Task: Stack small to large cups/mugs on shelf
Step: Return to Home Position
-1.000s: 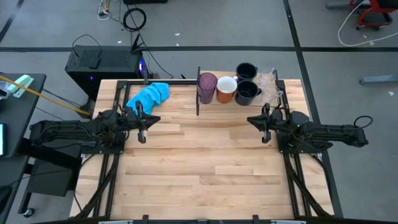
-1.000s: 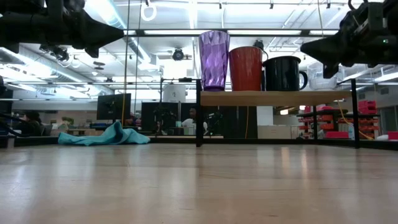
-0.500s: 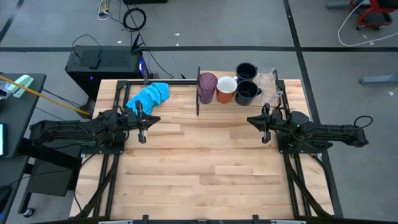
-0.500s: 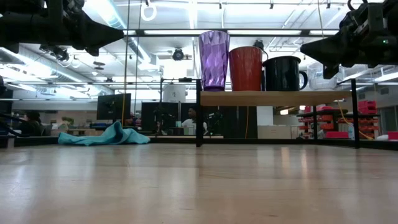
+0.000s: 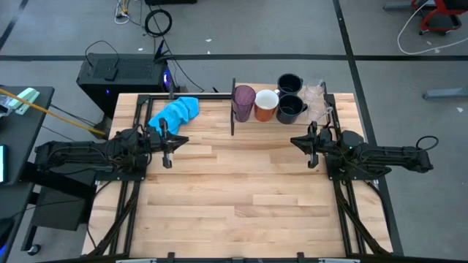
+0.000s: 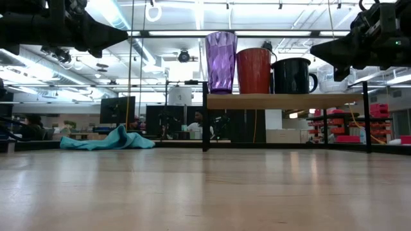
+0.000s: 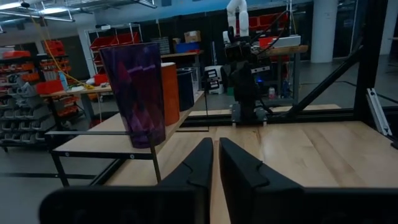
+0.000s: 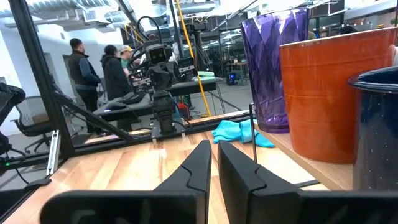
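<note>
Six cups stand on one shelf.

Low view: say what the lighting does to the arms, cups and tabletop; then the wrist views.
Low view: ceiling lights behind turn the left gripper and right gripper into black silhouettes; the purple tumbler glows through; the tabletop carries a pale sheen. Left wrist view: dim, its fingers nearly black. Right wrist view: brighter, light passing through the tumbler.
</note>
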